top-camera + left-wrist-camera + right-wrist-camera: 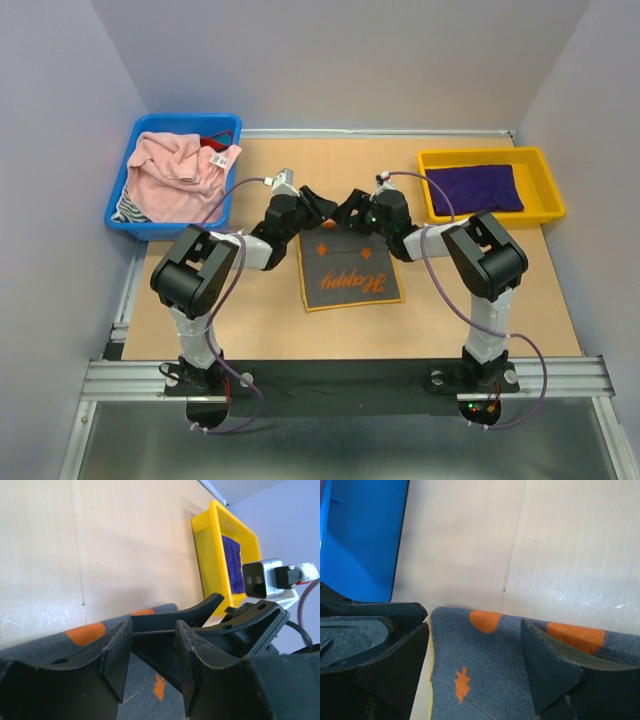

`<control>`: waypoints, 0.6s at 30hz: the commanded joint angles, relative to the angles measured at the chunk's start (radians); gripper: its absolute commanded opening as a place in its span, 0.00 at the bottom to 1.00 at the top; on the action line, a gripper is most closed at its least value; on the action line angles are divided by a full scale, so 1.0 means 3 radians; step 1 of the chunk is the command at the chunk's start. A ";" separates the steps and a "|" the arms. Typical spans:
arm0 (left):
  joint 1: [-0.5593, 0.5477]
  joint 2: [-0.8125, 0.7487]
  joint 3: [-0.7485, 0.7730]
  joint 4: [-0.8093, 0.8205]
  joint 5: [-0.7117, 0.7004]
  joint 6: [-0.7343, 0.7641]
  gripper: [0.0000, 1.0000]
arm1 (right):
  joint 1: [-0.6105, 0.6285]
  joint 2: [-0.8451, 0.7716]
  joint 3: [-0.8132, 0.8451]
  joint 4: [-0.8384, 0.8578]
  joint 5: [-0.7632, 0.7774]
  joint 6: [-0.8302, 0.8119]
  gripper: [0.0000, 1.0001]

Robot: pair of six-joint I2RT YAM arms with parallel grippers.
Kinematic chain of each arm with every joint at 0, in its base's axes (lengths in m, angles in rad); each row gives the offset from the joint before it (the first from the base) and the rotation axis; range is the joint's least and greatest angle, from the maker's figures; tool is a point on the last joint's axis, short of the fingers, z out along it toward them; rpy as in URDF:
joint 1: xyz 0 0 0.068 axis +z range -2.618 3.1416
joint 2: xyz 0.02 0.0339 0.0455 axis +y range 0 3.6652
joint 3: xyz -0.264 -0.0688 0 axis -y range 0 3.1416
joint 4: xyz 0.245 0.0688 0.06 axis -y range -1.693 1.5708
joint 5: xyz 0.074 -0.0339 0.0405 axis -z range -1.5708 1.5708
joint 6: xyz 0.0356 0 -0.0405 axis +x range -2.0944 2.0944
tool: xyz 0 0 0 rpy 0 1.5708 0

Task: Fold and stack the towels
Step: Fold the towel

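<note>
top: Happy towel (350, 275) lying on worktop (451, 310), purple towel (475, 187) in yellow tray (540, 213), pink towel (170, 170) in blue bin (150, 228) | left wrist: left tool (154, 627) spread above Happy towel's edge | right wrist: right tool (475, 622) spread wide over it

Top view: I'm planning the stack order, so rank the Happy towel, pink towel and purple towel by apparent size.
Happy towel and pink towel: about alike; pink is bunched, so unranked.
Then purple towel: smallest.
</note>
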 commanded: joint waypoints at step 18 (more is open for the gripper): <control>0.0093 0.0632 -0.0527 0.1184 -0.0261 -0.0541 0.46 | -0.0172 0.0431 -0.0296 0.0995 0.0023 0.0417 0.79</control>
